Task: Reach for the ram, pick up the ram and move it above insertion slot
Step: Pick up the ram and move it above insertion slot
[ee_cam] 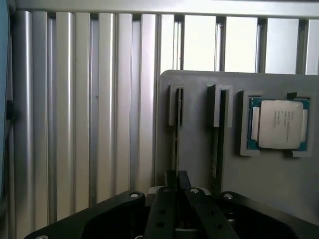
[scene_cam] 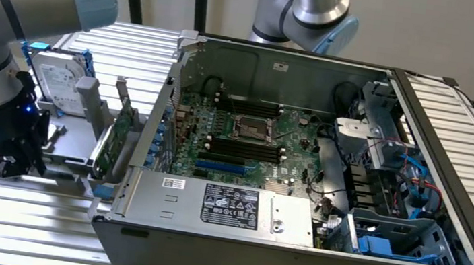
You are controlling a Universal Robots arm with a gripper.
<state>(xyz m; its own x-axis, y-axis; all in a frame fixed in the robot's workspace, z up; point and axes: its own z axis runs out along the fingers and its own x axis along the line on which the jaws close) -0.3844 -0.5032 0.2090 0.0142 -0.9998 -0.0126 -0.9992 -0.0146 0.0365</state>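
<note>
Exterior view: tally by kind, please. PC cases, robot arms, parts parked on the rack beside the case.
Open PC case: 1
Robot arms: 2 (the second is behind the case)
Hard drive: 1
Green expansion card: 1
Total: 5

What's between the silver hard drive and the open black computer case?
Exterior view: a tall green expansion card, upright in its grey holder, stands between them.
</note>
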